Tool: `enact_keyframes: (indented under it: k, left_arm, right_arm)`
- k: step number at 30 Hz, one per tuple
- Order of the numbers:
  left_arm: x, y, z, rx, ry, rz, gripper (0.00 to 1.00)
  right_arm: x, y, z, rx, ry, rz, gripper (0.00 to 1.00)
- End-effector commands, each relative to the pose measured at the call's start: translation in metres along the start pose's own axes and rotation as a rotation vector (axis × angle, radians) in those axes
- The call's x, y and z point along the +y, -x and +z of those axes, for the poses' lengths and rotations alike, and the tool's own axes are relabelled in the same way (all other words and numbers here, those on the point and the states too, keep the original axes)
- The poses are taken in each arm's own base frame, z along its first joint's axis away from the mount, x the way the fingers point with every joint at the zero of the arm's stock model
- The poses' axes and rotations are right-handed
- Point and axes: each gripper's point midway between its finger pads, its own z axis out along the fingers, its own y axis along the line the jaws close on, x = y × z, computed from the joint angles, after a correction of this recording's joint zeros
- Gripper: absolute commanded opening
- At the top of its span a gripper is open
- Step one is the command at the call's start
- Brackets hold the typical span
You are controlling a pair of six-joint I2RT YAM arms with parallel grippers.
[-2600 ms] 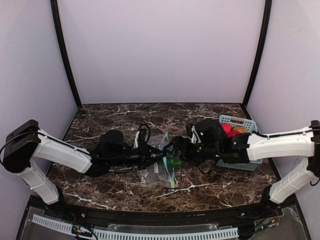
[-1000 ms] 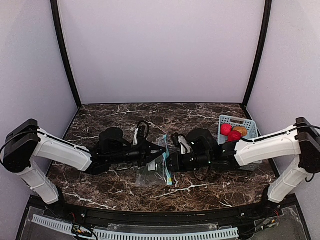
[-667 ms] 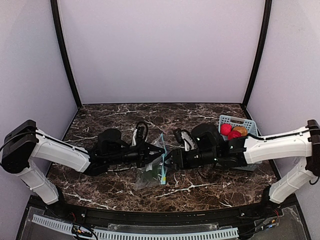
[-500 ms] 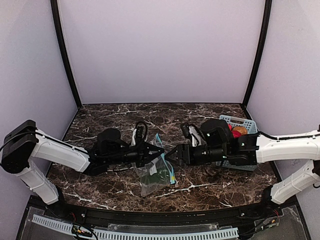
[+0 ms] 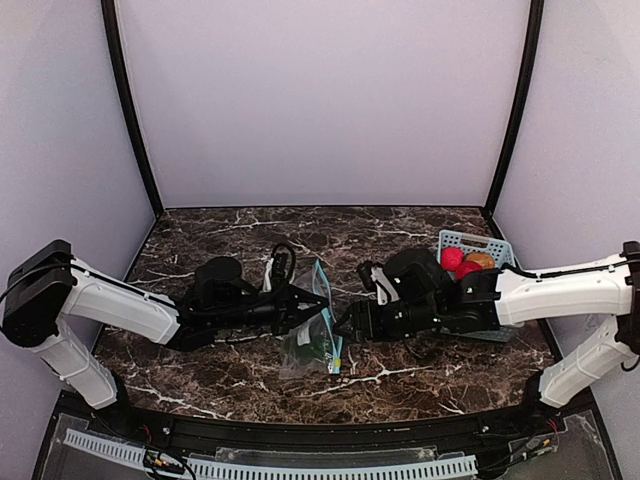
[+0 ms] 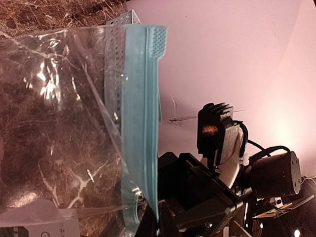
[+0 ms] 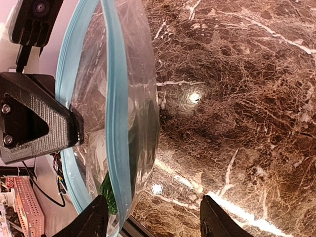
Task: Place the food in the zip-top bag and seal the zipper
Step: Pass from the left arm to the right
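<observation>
The zip-top bag [image 5: 312, 335] hangs tilted just above the table at the centre. My left gripper [image 5: 308, 306] is shut on its teal zipper [image 6: 140, 123], fingertips pinched on the strip at the bottom of the left wrist view [image 6: 159, 224]. The green grape bunch [image 7: 109, 195] lies inside the bag [image 7: 133, 98], whose mouth gapes. My right gripper [image 5: 346, 328] is open and empty right of the mouth [image 7: 155, 219]. The near zipper strip [image 7: 116, 123] runs down close to its left finger [image 7: 94, 217]. Two red fruits [image 5: 460, 263] and the brown-orange one [image 5: 481, 260] sit in the basket.
The light-blue plastic basket [image 5: 492, 244] stands at the right rear, behind my right forearm. The dark marble table [image 5: 230, 235] is enclosed by purple walls at the back and both sides. My two wrists are close together at the middle.
My right gripper put the grapes into the bag and let go. My left gripper lifted the bag's zipper edge, so the bag now hangs instead of lying flat.
</observation>
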Motion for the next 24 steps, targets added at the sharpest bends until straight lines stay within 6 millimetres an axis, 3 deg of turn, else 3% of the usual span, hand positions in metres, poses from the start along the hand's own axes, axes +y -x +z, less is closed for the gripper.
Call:
enact_keyframes:
  k: [1,6,10,14,18,20,23,24]
  left_arm:
    - [-0.007,0.001,-0.006,-0.003,-0.007,0.028,0.01]
    - [-0.007,0.001,-0.006,-0.003,-0.007,0.030,0.01]
    - [-0.008,0.001,-0.008,0.000,-0.007,0.040,0.01]
    - [-0.013,0.002,-0.013,0.010,0.011,0.083,0.01]
    - [-0.015,0.004,-0.023,0.032,0.096,0.181,0.01]
    - [-0.021,0.006,-0.029,0.032,0.128,0.240,0.10]
    - [-0.037,0.011,-0.041,0.016,0.138,0.309,0.44]
    - [-0.041,0.012,-0.043,0.013,0.138,0.321,0.51]
  right_arm:
    - [0.014,0.007,0.002,-0.010,0.012,-0.024,0.59]
    - [0.017,0.004,0.014,0.017,0.003,-0.036,0.47]
    - [0.027,0.006,0.016,0.027,0.032,-0.039,0.21]
    - [0.043,0.019,-0.001,-0.020,0.083,-0.050,0.00]
    - [0.066,0.035,-0.031,-0.080,0.150,-0.070,0.00]
    - [0.074,0.043,-0.047,-0.114,0.173,-0.076,0.00]
    - [0.070,0.051,-0.060,-0.130,0.111,-0.054,0.00]
    - [0.069,0.051,-0.060,-0.121,0.087,-0.057,0.00]
